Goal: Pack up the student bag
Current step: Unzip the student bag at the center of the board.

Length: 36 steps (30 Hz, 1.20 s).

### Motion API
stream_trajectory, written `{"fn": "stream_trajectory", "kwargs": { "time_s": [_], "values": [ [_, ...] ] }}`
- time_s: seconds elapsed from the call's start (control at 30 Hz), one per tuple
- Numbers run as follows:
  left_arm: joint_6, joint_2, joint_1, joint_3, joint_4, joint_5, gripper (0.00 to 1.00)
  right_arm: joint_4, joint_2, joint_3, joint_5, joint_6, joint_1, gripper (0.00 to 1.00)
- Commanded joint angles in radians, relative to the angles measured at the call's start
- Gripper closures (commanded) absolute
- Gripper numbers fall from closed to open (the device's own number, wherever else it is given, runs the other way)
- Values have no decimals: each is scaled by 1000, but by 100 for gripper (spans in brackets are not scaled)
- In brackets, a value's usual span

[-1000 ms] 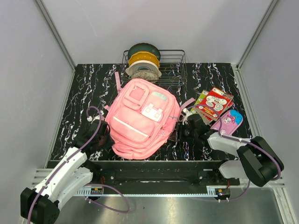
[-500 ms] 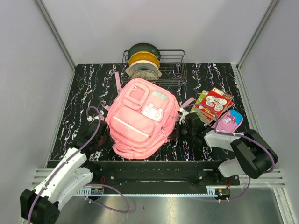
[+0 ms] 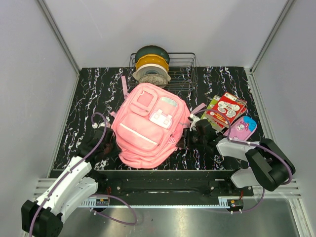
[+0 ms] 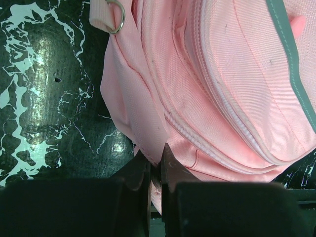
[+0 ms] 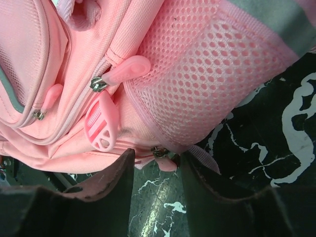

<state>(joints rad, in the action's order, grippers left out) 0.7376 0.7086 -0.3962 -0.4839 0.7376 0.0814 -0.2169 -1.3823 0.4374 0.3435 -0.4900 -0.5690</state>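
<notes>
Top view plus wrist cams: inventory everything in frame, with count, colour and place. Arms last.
table: 1, black with white marbling, under everything
backpack: 1, pink, centre of the table, lying flat
zip pulls: several, pink, on the backpack's right side
wire basket: 1, dark metal, back edge of the table
dishes: 4 stacked in the basket, dark green, yellow, white, patterned greyish
printed packs: apparently 2, red over green, right of the backpack
pencil case: 1, pink with a blue end, just in front of the packs
left gripper: 1, black, shut on the backpack's left edge fabric
right gripper: 1, black, open, at the backpack's right side by the zip pulls
</notes>
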Motion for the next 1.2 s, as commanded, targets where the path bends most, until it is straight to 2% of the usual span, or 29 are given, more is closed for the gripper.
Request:
{"fn": "stream_trajectory", "kwargs": {
  "time_s": [0.0, 0.1, 0.3, 0.4, 0.53, 0.6, 0.63, 0.67, 0.7, 0.8, 0.9, 0.97, 1.03, 1.1, 1.13, 1.17],
  "values": [
    [3, -14, 10, -33, -248, -5, 100, 53, 26, 32, -63, 37, -17, 56],
    [3, -14, 8, -28, -248, -6, 100, 103, 22, 63, -115, 53, -67, 62],
    [5, -20, 8, -25, -251, -3, 100, 135, 3, 78, -218, 45, -115, 67],
    [6, -24, 8, -24, -248, -5, 100, 142, 3, 83, -229, 42, -121, 78],
    [5, -28, 10, -24, -244, 3, 100, 162, 14, 86, -201, 36, -124, 100],
    [3, -28, 8, -24, -244, 4, 100, 184, 28, 92, -198, 30, -124, 100],
    [3, -28, 8, -21, -244, 6, 100, 192, 32, 93, -195, 27, -124, 94],
    [5, -29, 8, -21, -242, 6, 100, 211, 37, 98, -195, 30, -124, 72],
    [5, -31, 10, -22, -244, 8, 100, 212, 38, 101, -202, 27, -124, 63],
    [2, -29, 10, -22, -242, 9, 99, 243, 42, 101, -195, 19, -124, 56],
    [2, -31, 10, -24, -242, 6, 99, 244, 39, 104, -207, 16, -127, 56],
    [0, -29, 8, -24, -244, 4, 99, 255, 25, 109, -218, 13, -131, 63],
    [2, -35, 8, -21, -241, 6, 99, 266, 20, 110, -236, -1, -140, 65],
    [3, -40, 10, -21, -239, 9, 99, 252, 16, 101, -229, -2, -149, 83],
    [5, -41, 8, -19, -241, 11, 99, 246, 9, 92, -225, -13, -150, 87],
    [8, -43, 8, -18, -242, 14, 99, 244, 5, 90, -225, -18, -150, 86]
  ]
}}
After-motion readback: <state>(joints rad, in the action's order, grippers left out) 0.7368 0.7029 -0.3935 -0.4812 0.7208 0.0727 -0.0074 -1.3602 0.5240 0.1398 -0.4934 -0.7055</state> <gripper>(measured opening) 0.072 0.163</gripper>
